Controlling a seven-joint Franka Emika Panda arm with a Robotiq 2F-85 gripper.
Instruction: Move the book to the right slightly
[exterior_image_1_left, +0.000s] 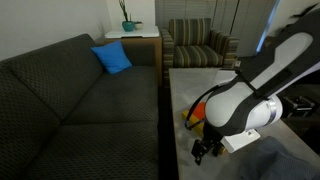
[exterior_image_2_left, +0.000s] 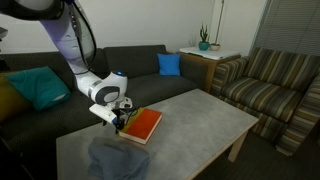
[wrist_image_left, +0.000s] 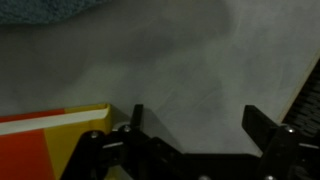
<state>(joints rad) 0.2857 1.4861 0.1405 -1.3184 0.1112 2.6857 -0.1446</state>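
The orange book (exterior_image_2_left: 143, 125) with a yellow edge lies flat on the grey table (exterior_image_2_left: 195, 120). In an exterior view only a sliver of it (exterior_image_1_left: 190, 113) shows behind the arm. In the wrist view its orange and yellow corner (wrist_image_left: 45, 140) sits at the lower left, just beside one finger. My gripper (wrist_image_left: 195, 125) is open and empty, low over the bare table surface at the book's edge. It also shows in both exterior views (exterior_image_2_left: 118, 122) (exterior_image_1_left: 205, 152), at the book's side.
A grey cloth (exterior_image_2_left: 118, 160) lies on the table near the book. A dark sofa (exterior_image_1_left: 70, 110) with a blue cushion (exterior_image_1_left: 112, 57) stands beside the table. A striped armchair (exterior_image_2_left: 275, 80) and a side table with a plant (exterior_image_2_left: 205, 45) stand beyond.
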